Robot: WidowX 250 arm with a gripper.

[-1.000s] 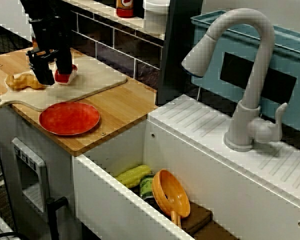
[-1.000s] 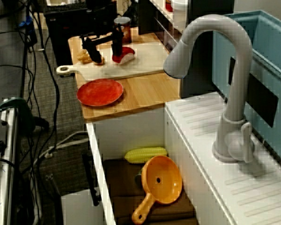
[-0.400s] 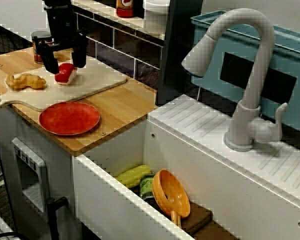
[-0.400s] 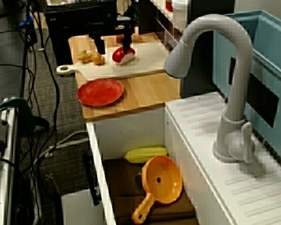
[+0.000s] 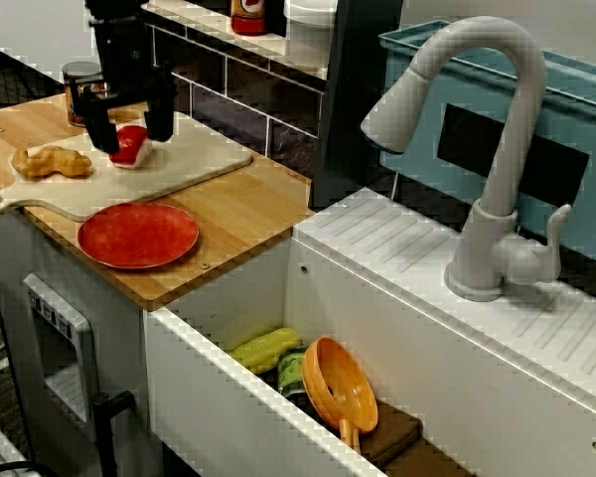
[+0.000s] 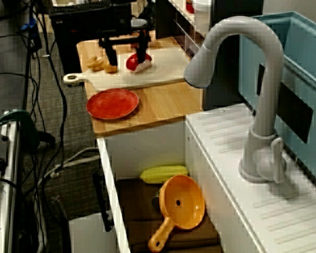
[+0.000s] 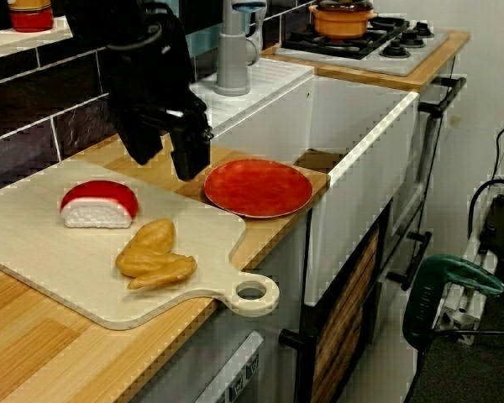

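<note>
Side view from the cutting-board end: we see the pincer (image 7: 166, 166) spread wide and holding nothing, raised over the cutting board (image 7: 34, 252).
The red-and-white sushi piece (image 7: 98, 204) lies on the board, clear of the fingers (image 7: 191, 151) (from the faucet side it shows between them). We find a golden-brown food piece (image 7: 155, 254) near it. A red plate (image 7: 258, 187) sits on the wooden tabletop (image 7: 34, 353) just beside the board.
</note>
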